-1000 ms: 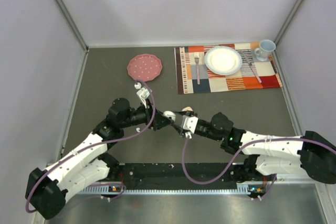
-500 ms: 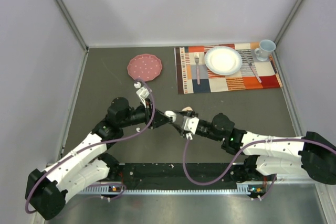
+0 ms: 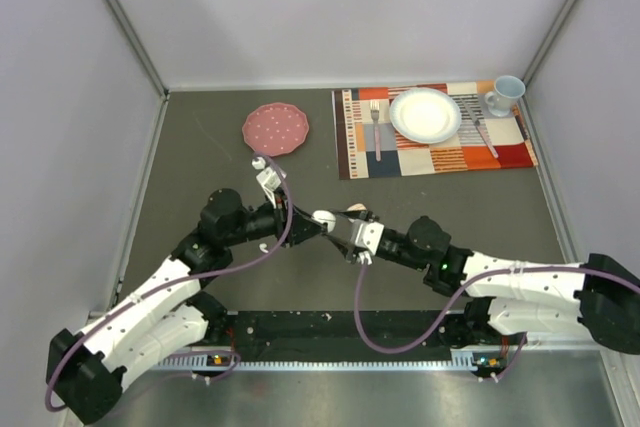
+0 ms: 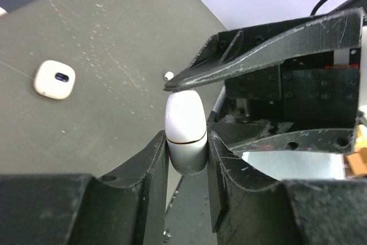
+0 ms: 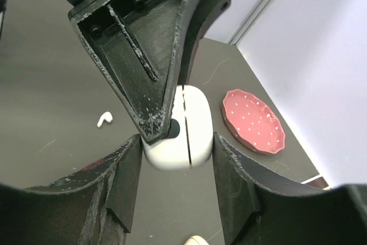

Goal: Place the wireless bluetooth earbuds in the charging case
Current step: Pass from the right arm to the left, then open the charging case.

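**Both sets of fingers on one charging case, earbud loose on surface**

My left fingers point(image 4: 157, 164) were clamped on the white charging case point(image 4: 185, 133), one pad on each side, with the case held off the dark surface point(image 4: 97, 38). My right fingers point(image 5: 129, 170) gripped the same case from the opposite side, also pressed against its sides. The case seam showed only as a thin line, so the lid was shut.

In the left wrist view, a right finger reached across the top of the case and hid what lay behind it. In the right wrist view, a left finger came down over the front of the case and covered part of its face. The two hands met mid-surface, nose to nose, so the case was crowded from both sides.

One earbud point(image 5: 104, 120) lay on the surface near the case, not touching it or the fingers. In the left wrist view a small white tip point(image 4: 168, 75) showed just past the right finger; I could not tell whether it was the same earbud.

A cream second case point(image 4: 54, 79) lay flat nearby. A pink dotted plate point(image 3: 275, 129) sat farther back. A checked placemat point(image 3: 440, 152) with a white plate point(image 3: 425, 114), forks and a cup point(image 3: 505, 95) was well apart at the far right.
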